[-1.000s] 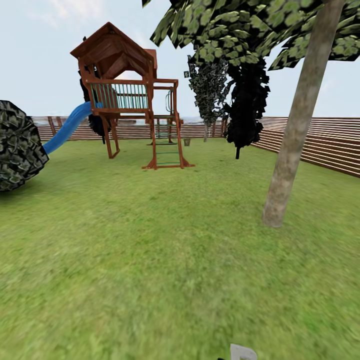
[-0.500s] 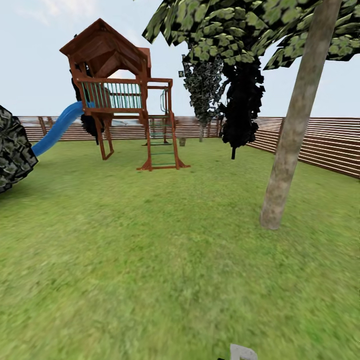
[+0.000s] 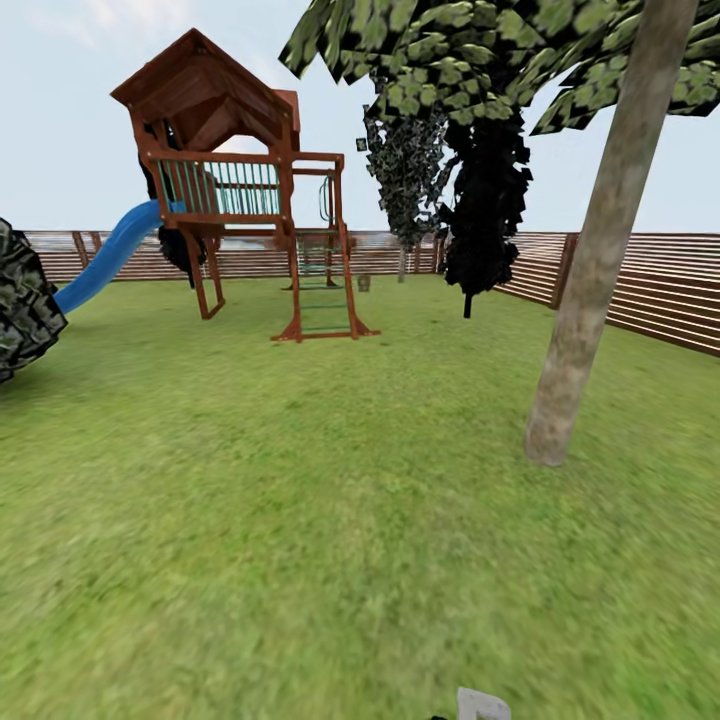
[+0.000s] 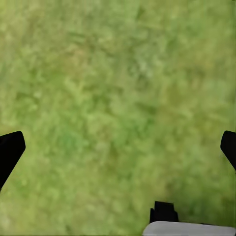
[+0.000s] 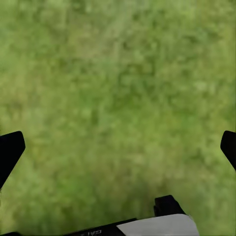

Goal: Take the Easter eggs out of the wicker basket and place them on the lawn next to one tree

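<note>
The robot looks to be on its way across the lawn [image 3: 300,520], searching: no eggs are in sight and nothing is being carried, so the picking step has not begun. A small brownish object [image 3: 364,283] stands on the grass just to the right of the play tower [image 3: 240,190], near the far fence [image 3: 640,285]; it may be the wicker basket, though it is too small to tell (its shape is a mere smudge at this range). If so, the next move calls for driving toward the tower, passing left of the tree [image 3: 590,290] whose grey-beige trunk rises in front and to the right of it, and stopping with that object within arm's reach.

The head view gives the whole garden: tower, blue slide [image 3: 105,262], fence, and the darker trees behind the tower. The wrist views give what it cannot, namely the hands. The left gripper [image 4: 118,147] has its dark fingertips [image 4: 10,152] far apart at the frame edges, bare grass between them; the right gripper [image 5: 118,147] is spread the same way, fingertips [image 5: 10,151] wide and empty.
</note>
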You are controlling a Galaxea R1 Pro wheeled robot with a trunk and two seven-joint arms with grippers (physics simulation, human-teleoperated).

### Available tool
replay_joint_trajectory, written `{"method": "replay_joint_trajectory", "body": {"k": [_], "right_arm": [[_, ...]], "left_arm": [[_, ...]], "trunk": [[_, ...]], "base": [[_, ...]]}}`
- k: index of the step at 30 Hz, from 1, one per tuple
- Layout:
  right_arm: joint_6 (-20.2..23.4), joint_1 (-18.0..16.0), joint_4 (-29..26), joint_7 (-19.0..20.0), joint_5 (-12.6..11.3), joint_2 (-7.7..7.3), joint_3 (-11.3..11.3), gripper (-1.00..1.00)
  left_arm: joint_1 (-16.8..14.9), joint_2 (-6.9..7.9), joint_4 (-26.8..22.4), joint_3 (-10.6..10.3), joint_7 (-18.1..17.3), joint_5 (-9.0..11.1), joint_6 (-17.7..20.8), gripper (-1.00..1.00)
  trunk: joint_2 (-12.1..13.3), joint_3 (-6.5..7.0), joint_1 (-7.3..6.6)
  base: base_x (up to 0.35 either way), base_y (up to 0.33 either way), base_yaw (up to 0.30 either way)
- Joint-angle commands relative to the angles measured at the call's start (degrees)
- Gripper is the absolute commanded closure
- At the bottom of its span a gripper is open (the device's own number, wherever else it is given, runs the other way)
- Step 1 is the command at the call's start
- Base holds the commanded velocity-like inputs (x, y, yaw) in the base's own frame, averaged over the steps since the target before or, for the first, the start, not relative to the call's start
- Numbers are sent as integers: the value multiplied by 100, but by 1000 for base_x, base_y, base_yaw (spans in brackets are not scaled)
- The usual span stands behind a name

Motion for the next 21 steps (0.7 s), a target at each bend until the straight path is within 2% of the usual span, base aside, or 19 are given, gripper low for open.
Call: {"method": "replay_joint_trajectory", "body": {"k": [1,21], "right_arm": [[28,-1,-14,-20,-27,3,-4,-100],[-147,0,-12,-20,26,45,-5,-100]], "left_arm": [[-4,0,5,-11,19,-6,-18,-100],[-4,-1,5,-11,19,-6,-18,-100]], "trunk": [[-5,-15,3],[-5,-80,3]], "base": [[233,0,0],[228,0,0]]}}
